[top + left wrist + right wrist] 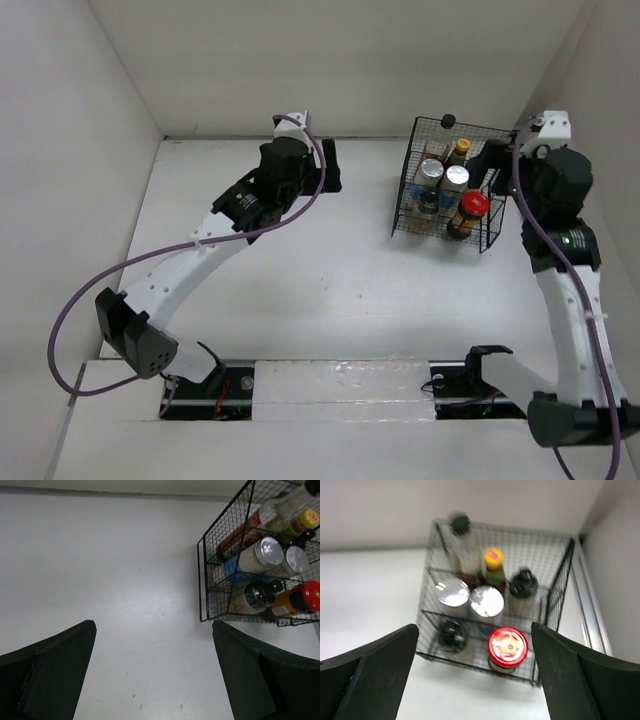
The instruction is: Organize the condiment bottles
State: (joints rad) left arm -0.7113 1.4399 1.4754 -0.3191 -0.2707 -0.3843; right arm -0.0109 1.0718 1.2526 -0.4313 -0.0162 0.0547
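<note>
All the condiment bottles stand inside the black wire basket (409,190) at the back right. In the right wrist view I see the red-lidded jar (507,645), the black-capped jar (452,634), two silver-topped shakers (450,592) (486,601), a yellow-capped sauce bottle (493,560), a dark-capped bottle (522,585) and the cream black-capped bottle (460,525). My right gripper (474,630) is open and empty, above the basket's near right side (496,168). My left gripper (153,630) (331,165) is open and empty over bare table, left of the basket.
The basket (201,580) stands close to the right wall and near the back wall. White walls close the table on the left, back and right. The left wrist view shows the red-lidded jar (312,594) and a shaker (269,551) through the mesh.
</note>
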